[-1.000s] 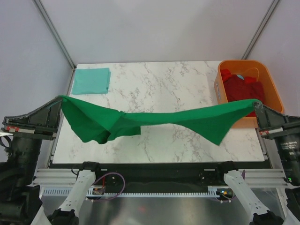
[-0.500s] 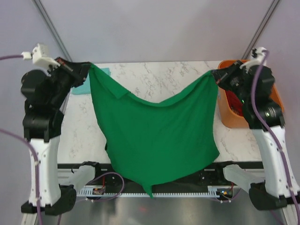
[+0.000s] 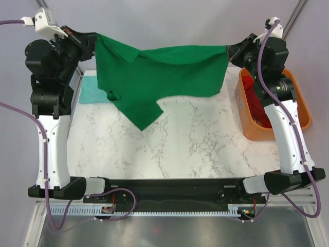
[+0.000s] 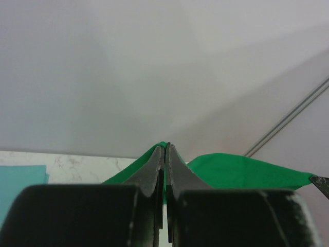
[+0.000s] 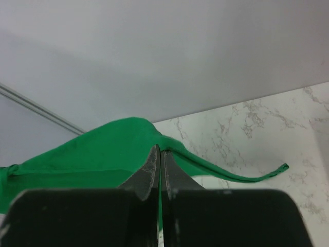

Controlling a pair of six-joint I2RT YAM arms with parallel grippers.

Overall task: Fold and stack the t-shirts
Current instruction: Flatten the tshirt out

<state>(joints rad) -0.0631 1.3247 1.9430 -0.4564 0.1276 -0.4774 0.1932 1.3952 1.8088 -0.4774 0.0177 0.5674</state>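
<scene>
A dark green t-shirt point(image 3: 164, 72) hangs stretched in the air between both arms, high over the far edge of the table. My left gripper point(image 3: 95, 37) is shut on its left corner point(image 4: 165, 146). My right gripper point(image 3: 230, 50) is shut on its right corner point(image 5: 160, 149). The cloth's lower flap point(image 3: 144, 113) droops toward the marble top. A folded pale teal t-shirt point(image 3: 88, 93) lies at the far left of the table, partly behind my left arm. Dark red t-shirts point(image 3: 259, 110) fill the orange tub.
The orange plastic tub point(image 3: 303, 110) stands at the right edge of the table, under my right arm. The white marble table point(image 3: 180, 149) stretches out below the hanging cloth. Grey walls and a frame post point(image 5: 36, 108) close off the back.
Both arms have swung away from the near edge, carrying the green t-shirt. It went from hanging high over the front of the table to stretched high over the far side.
</scene>
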